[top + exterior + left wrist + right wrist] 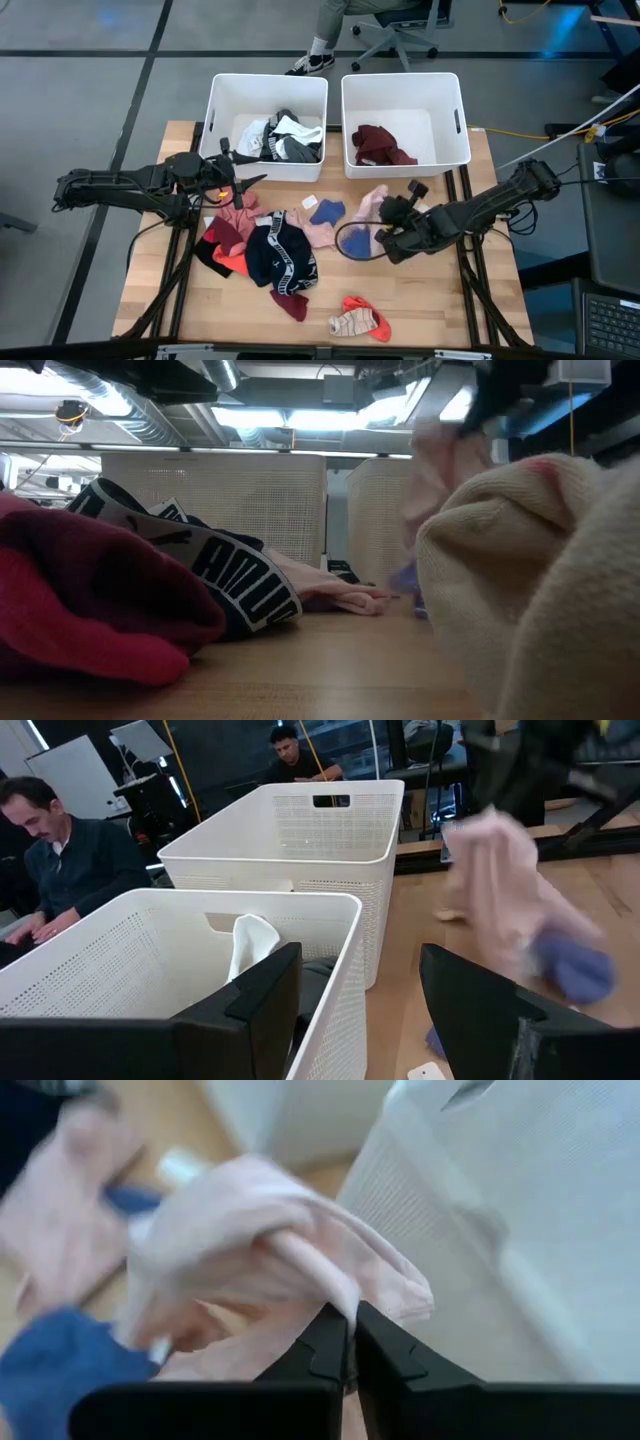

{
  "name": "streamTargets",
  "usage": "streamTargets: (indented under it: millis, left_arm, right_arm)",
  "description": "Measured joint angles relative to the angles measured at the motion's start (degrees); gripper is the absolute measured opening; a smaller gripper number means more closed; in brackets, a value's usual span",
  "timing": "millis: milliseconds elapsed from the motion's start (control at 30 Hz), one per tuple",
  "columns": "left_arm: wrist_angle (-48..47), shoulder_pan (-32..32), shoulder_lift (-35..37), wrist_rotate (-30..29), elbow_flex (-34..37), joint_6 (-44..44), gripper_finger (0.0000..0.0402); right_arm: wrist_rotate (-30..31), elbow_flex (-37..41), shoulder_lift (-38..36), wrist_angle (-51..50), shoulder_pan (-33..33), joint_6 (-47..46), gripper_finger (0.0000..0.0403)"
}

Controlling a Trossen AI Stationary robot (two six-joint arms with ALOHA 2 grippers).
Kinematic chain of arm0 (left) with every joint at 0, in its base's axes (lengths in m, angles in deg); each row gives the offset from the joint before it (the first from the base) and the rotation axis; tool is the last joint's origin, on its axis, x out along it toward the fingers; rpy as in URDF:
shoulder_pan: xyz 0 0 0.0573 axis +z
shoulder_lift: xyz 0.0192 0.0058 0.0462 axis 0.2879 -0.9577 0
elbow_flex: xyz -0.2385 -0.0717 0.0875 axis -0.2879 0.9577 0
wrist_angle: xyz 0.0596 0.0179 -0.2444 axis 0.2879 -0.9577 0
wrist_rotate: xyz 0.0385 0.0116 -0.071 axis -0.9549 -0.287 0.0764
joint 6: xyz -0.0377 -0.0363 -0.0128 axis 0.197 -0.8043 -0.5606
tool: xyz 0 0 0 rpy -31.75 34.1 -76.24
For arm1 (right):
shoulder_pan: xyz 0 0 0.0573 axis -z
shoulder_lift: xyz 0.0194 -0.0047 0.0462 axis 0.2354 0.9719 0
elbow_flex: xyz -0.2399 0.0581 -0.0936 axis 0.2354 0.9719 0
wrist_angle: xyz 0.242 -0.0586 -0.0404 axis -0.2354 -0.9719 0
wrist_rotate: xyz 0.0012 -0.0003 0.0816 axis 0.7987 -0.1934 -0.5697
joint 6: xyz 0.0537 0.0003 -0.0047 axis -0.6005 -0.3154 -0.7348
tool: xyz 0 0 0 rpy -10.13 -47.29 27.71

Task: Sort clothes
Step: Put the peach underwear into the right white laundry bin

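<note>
Wooden table (pixel 420 300) with two white bins (pixel 266 128), left hand (pixel 243 186) spread, right hand (pixel 350 1342) clamped on one pink garment (pixel 255 1245).

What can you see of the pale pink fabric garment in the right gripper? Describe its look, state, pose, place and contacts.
The pale pink fabric garment is soft, thin and crumpled into folds. The right gripper is shut on a bunched fold of it, and in the left wrist view it hangs lifted above the wooden table, a blue cloth beside its lower end. It sits mid-table, in front of the right white plastic bin.

bare table front-left (pixel 170 300), clothes heap (pixel 275 250) mid-table
</note>
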Motion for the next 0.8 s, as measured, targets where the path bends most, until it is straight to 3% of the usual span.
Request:
streamTargets:
  millis: [133,233,600,800]
  left_arm:
    - [0.00,0.01,0.02,0.00,0.00,0.02,0.0194]
    - [0.00,0.02,0.02,0.00,0.00,0.02,0.0194]
    - [-0.02,0.01,0.02,0.00,0.00,-0.13,0.0194]
    - [0.04,0.00,0.00,0.02,0.00,-0.13,0.0194]
  right_arm:
    - [9.38,-6.22,-0.05,-3.66,-1.33,0.03,0.0015]
    - [12.04,-8.23,-0.11,-3.52,-1.56,1.41,0.0012]
    - [1.07,-3.38,-0.04,-2.60,-1.41,-0.45,0.0018]
    - [2.13,-3.24,0.00,-2.60,-1.41,-0.14,0.0018]
